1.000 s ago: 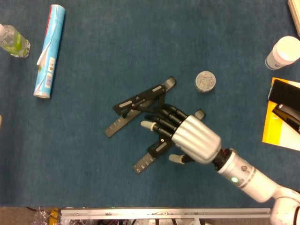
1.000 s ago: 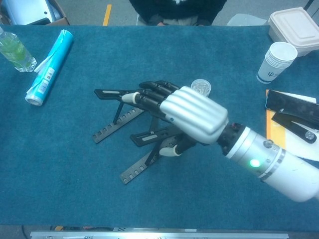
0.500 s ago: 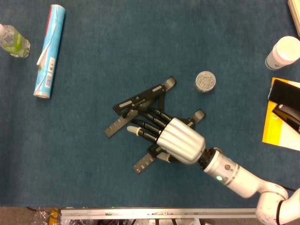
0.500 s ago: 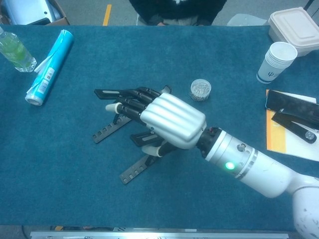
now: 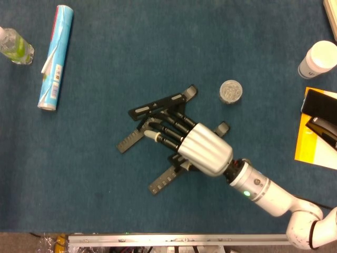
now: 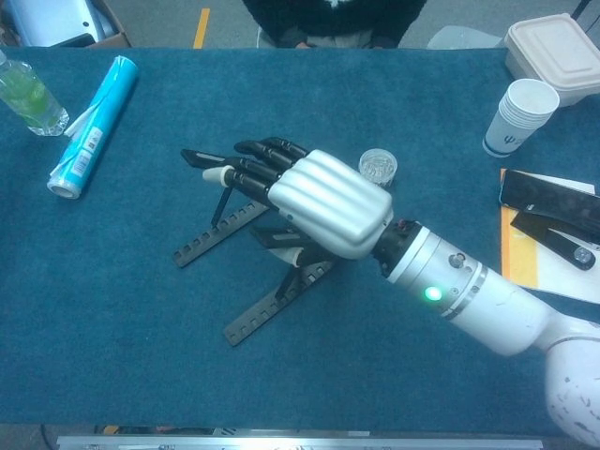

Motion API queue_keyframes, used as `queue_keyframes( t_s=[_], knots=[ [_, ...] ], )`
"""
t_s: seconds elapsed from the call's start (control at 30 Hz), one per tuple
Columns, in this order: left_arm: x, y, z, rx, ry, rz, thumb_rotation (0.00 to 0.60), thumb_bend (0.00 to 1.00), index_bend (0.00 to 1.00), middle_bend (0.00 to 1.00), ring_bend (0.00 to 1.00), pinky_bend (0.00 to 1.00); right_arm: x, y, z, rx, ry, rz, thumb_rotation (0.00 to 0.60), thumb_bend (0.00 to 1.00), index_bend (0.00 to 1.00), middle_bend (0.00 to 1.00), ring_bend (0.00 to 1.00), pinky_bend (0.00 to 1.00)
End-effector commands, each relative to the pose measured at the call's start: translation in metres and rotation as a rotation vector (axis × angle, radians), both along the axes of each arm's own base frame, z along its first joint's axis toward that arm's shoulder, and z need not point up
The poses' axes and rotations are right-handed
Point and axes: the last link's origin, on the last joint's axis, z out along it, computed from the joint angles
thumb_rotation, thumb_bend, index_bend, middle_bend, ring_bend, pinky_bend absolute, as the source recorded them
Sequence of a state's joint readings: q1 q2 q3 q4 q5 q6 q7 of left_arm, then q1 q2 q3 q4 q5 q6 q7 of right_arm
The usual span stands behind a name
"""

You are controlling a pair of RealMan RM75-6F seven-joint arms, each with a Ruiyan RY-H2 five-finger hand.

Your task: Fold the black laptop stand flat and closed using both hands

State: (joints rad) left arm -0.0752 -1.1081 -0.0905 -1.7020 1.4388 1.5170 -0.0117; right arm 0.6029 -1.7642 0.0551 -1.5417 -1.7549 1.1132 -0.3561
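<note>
The black laptop stand [image 5: 158, 105] lies propped open mid-table on the blue cloth, its two toothed rails [image 6: 211, 234] flat and its upper arms raised. My right hand [image 5: 197, 150] reaches in from the lower right and lies over the stand's middle. In the chest view the right hand [image 6: 323, 202] has its fingers stretched across the raised arms and its thumb tucked under the near arm, pinching it. The stand's hinge ends show beyond the hand in the head view. My left hand appears in neither view.
A blue roll [image 5: 55, 55] and a green-tinted bottle [image 5: 15, 46] sit at the far left. A small round clear jar [image 5: 230, 91] stands just right of the stand. A paper cup [image 5: 318, 59], a yellow pad with black items [image 5: 316, 129] and a white lidded box [image 6: 553, 42] occupy the right.
My right hand slid left and forward over the stand, and its thumb went under the near arm. The stand's upper arms shifted and tipped up a little with it.
</note>
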Motion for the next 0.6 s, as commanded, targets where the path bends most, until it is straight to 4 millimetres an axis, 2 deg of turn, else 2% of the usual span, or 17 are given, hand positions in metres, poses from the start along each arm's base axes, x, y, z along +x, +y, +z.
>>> queue_keyframes(
  t_s=[0.03, 0.6],
  knots=[
    [0.000, 0.001, 0.000, -0.004, 0.002, -0.002, 0.600, 0.26, 0.02, 0.00, 0.00, 0.00, -0.003, -0.003, 0.006, -0.025, -0.002, -0.011, 0.600, 0.36, 0.10, 0.14, 0.01, 0.10],
    [0.001, 0.007, -0.003, -0.023, 0.011, -0.016, 0.600, 0.26, 0.02, 0.00, 0.00, 0.01, -0.041, -0.014, 0.052, -0.189, -0.025, -0.125, 0.600, 0.36, 0.10, 0.14, 0.01, 0.10]
  ],
)
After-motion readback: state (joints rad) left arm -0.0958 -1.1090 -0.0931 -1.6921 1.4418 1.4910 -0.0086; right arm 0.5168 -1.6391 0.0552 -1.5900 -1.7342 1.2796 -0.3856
